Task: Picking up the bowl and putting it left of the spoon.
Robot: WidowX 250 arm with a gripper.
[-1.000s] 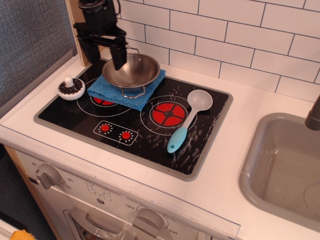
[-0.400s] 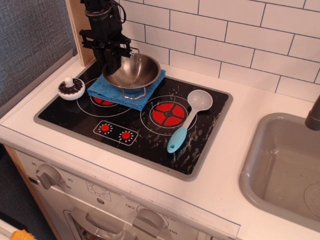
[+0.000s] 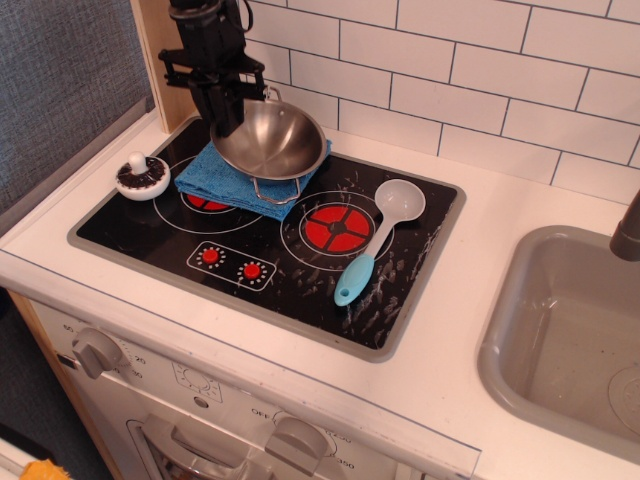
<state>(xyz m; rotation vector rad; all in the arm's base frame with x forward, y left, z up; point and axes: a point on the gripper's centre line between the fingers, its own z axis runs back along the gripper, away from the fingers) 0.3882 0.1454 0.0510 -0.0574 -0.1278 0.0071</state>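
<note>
Bowl (image 3: 270, 140): tilted above blue cloth (image 3: 215, 178), rear left of stove.
End effector (image 3: 228, 112): descends vertically from the top, pinching bowl's left rim.
Spoon (image 3: 376, 238): right, lying flat along right edge of red burner (image 3: 337, 228).

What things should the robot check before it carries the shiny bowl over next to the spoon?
1. Grip on the bowl: the gripper is clamped on its back-left rim. Ok.
2. Bowl clear of the blue cloth: it looks raised and tilted, but whether the near handle is off the cloth is unclear. Cannot tell.
3. Bowl level: it tips toward the front. Not ok.
4. Landing spot left of the spoon: the red burner there has nothing on it. Ok.
5. Path there: the small white dish sits far on the other side. Ok.
6. Spoon lying flat and out of the way: it rests on the stove, apart from the bowl. Ok.
</note>
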